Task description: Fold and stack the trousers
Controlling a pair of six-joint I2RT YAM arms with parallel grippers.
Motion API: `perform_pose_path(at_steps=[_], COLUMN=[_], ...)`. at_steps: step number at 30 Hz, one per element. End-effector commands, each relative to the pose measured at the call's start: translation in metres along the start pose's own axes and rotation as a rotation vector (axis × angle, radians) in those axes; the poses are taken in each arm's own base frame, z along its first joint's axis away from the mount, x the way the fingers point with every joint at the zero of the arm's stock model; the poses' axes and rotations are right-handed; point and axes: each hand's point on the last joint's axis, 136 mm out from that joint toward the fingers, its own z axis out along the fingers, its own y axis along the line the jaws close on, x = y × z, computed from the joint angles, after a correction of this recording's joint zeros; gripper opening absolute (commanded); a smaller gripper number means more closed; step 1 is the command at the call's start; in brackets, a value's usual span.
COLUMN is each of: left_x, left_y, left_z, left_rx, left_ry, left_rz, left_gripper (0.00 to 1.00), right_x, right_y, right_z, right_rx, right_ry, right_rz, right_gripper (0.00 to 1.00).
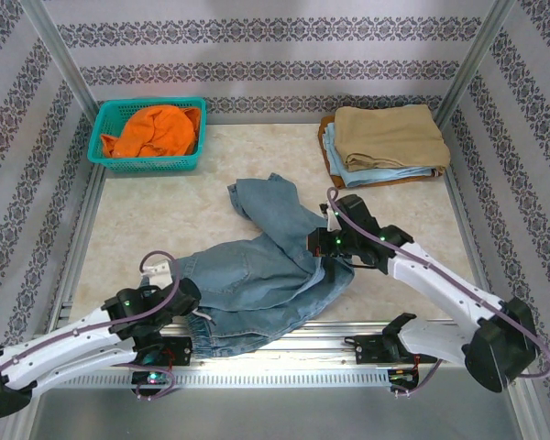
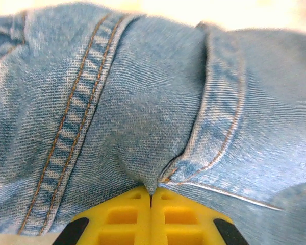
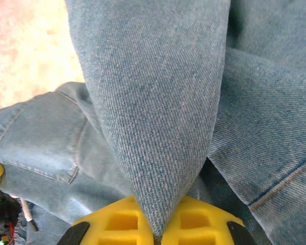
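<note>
2 arms, both latched onto the same trousers (image 1: pixel 257 270). The faded blue jeans lie in a crumpled heap on the near middle of the table (image 1: pixel 147 229). 1 leg snakes off toward the far side, and the waist end hangs over the metal rail (image 1: pixel 330 341) at the near edge.

The left arm (image 1: pixel 73 341) reaches in low from the near left, and the left jaws are clamped tight on the left edge of the heap. From the left wrist you can see the yellow pads (image 2: pixel 127 204) pressed together with just a little nip of the trousers (image 2: pixel 143 112) caught at their tip. That nip sits between an orange double-stitched seam (image 2: pixel 76 112) and a hemmed edge (image 2: pixel 219 117).

The right arm (image 1: pixel 449 293) comes in from the near right. The right jaws are pinched on the cloth at the right side of the heap, about where that far leg meets the rest. In the right wrist view a thick fold of the trousers (image 3: pixel 153 102) narrows to a point squeezed between the yellow pads (image 3: pixel 199 206), with a back pocket (image 3: pixel 35 138) off to the left.

Rest of the table: a teal basket (image 1: pixel 101 154) in the far left corner has an orange garment (image 1: pixel 156 128) stuffed in it. In the far right corner there's a folded pile with tan trousers (image 1: pixel 385 133) on top of something light blue (image 1: pixel 376 174). Both are well apart from the jeans.
</note>
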Motion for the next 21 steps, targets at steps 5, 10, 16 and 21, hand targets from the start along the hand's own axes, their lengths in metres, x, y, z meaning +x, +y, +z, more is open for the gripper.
perform_pose_path(at_steps=[5, 10, 16, 21], left_x=[-0.060, -0.103, -0.151, -0.179], left_y=[-0.026, -0.044, -0.053, -0.035], left_z=[-0.047, -0.079, -0.092, -0.062], left_rx=[0.062, 0.064, 0.039, -0.007], left_ry=[-0.181, -0.309, -0.372, -0.322], left_rz=[0.085, 0.123, 0.094, -0.038], left_gripper=[0.00, 0.00, 0.00, 0.00], right_x=[-0.036, -0.059, -0.110, -0.190], right_y=[0.027, 0.037, 0.062, 0.099], right_z=[-0.082, -0.146, -0.170, -0.139], right_rx=[-0.016, -0.004, 0.027, 0.042], right_ry=[-0.293, -0.507, -0.651, -0.673], right_rz=[-0.018, -0.035, -0.089, -0.154], right_gripper=[0.00, 0.00, 0.00, 0.00])
